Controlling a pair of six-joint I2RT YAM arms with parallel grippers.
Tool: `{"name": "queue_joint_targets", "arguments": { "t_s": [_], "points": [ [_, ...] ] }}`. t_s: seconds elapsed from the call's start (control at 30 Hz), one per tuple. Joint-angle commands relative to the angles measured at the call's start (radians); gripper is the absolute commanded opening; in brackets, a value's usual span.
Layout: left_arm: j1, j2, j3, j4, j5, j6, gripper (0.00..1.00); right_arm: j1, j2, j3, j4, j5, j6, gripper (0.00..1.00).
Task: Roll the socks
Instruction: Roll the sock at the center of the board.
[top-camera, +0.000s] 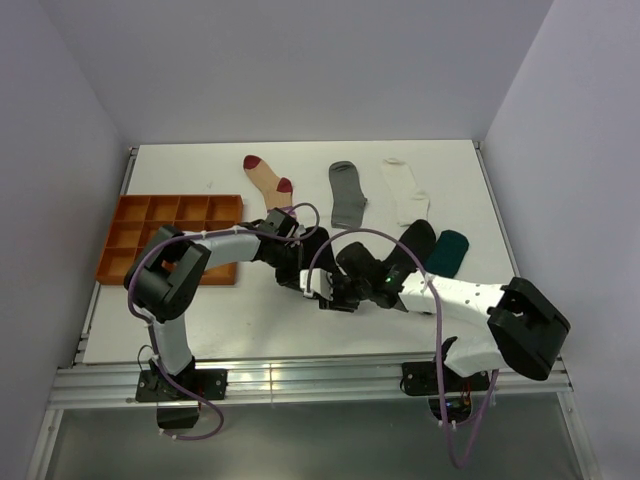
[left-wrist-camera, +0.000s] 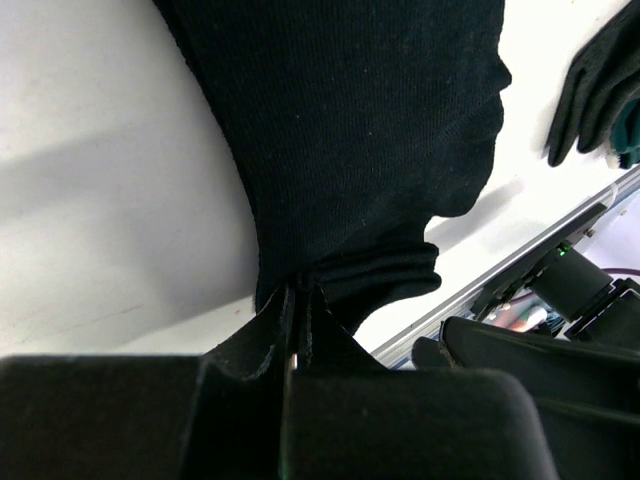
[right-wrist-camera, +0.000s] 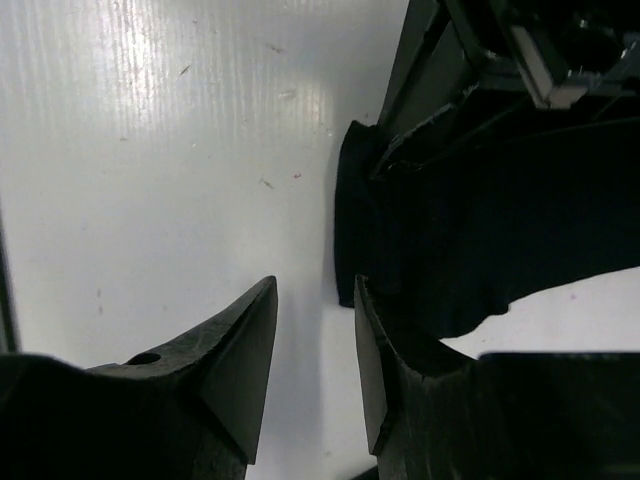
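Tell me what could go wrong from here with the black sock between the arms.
The left jaws are shut on just a bunched edge of the black sock; a tug may slip it free. The right jaws stand open beside the sock's edge over bare table, so closing may catch nothing. Both sets of jaws crowd one spot and could collide.

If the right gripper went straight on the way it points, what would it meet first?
Probably the bunched edge of the black sock: the right gripper is open, one of its fingers lined up with that edge, the other with bare table. Its height is unclear.
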Motion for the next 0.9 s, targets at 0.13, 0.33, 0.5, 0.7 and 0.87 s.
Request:
{"name": "queue_joint_targets", "arguments": {
  "t_s": [0.13, 0.33, 0.5, 0.7, 0.87],
  "points": [
    [0.000, 0.032, 0.018, -0.099, -0.027, 0.028, 0.00, 0.078, 0.016, -0.017, 0.180, 0.165, -0.051, 0.46],
    [0.002, 0.037, 0.021, -0.102, -0.018, 0.032, 0.00, 0.125, 0.053, -0.025, 0.217, 0.214, -0.086, 0.46],
    [0.005, 0.040, 0.028, -0.113, -0.014, 0.041, 0.00, 0.150, 0.070, -0.019, 0.203, 0.225, -0.098, 0.46],
    [0.008, 0.040, 0.035, -0.120, -0.010, 0.055, 0.00, 0.164, 0.108, -0.008, 0.191, 0.254, -0.129, 0.45],
    [0.011, 0.037, 0.035, -0.126, -0.007, 0.058, 0.00, 0.170, 0.148, 0.004, 0.191, 0.280, -0.153, 0.45]
  ]
}}
